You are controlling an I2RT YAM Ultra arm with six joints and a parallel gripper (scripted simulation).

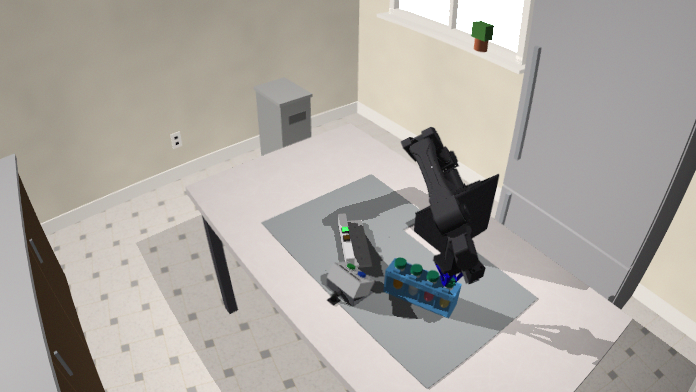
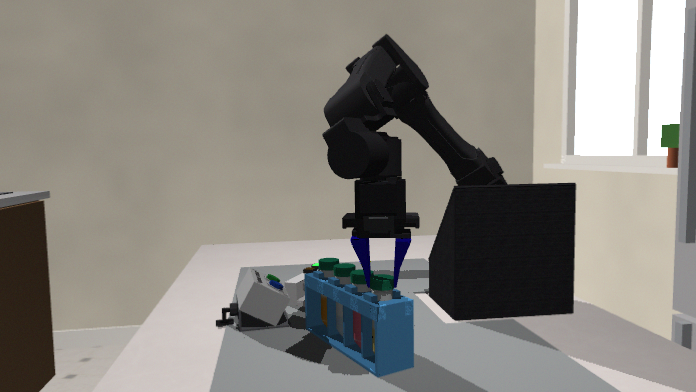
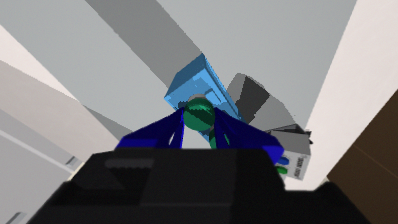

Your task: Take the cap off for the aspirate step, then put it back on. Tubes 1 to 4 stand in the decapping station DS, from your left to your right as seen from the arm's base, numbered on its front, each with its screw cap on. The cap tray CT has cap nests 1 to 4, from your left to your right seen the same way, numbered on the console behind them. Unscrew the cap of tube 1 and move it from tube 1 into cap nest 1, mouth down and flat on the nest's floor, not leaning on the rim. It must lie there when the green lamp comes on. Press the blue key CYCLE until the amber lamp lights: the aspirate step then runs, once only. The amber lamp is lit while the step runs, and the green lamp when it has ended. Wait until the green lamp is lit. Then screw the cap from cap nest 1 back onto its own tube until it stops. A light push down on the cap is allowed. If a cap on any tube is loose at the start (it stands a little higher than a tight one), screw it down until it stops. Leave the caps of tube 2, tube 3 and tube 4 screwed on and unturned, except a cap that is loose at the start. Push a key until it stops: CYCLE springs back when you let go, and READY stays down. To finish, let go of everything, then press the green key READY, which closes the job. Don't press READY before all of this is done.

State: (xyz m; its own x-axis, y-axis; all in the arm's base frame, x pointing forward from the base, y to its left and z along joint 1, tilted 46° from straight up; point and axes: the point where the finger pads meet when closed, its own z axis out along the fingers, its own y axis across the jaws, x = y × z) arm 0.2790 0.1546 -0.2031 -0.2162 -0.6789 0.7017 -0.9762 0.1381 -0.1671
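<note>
Now tube 1's green cap point(image 3: 199, 114) sits clamped between the jaws.

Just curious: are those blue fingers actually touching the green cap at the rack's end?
Touching. In the wrist view both blue fingers press against the green cap, no gap.

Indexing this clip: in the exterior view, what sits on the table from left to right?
Grey slanted key console → blue tube station with green-capped tubes, the blue-fingered gripper shut on its nearest green cap → black block-shaped arm base.
</note>
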